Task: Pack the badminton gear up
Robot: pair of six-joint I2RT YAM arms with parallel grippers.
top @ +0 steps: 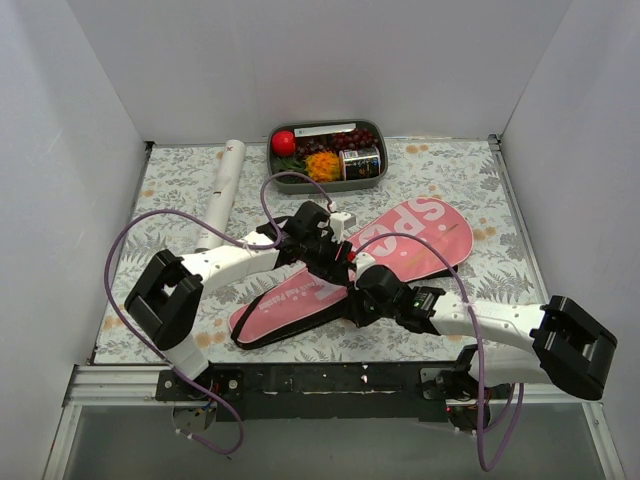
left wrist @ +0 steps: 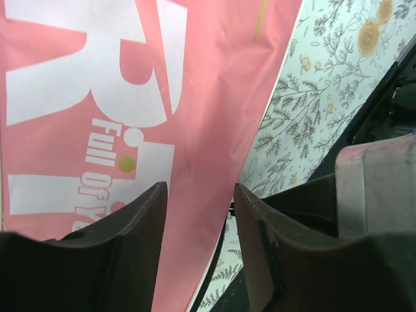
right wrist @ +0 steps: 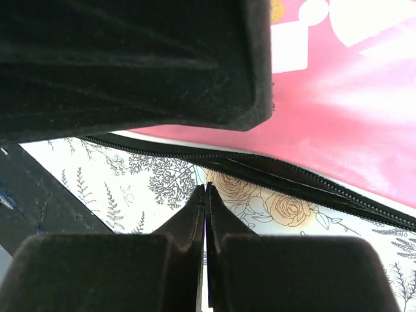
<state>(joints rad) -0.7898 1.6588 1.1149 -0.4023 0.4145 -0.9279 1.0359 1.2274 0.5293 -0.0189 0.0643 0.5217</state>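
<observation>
The long pink bag [top: 400,245] with white lettering and a black zipper edge lies diagonally across the floral mat. A white cardboard tube [top: 222,185] lies at the back left. My left gripper [top: 337,262] hovers over the bag's middle. In the left wrist view, the left gripper [left wrist: 200,188] is open, and the pink bag [left wrist: 195,97] shows through the gap just below it. My right gripper [top: 358,287] sits at the bag's near edge. In the right wrist view, the right gripper [right wrist: 206,188] is shut with nothing seen between its tips, just short of the black zipper [right wrist: 273,172].
A grey food tray [top: 372,128] with a red ball [top: 283,143] and food stands at the back centre. White walls enclose the mat on three sides. Purple cables loop over both arms. A black part of the left arm [right wrist: 130,58] hangs over the right gripper.
</observation>
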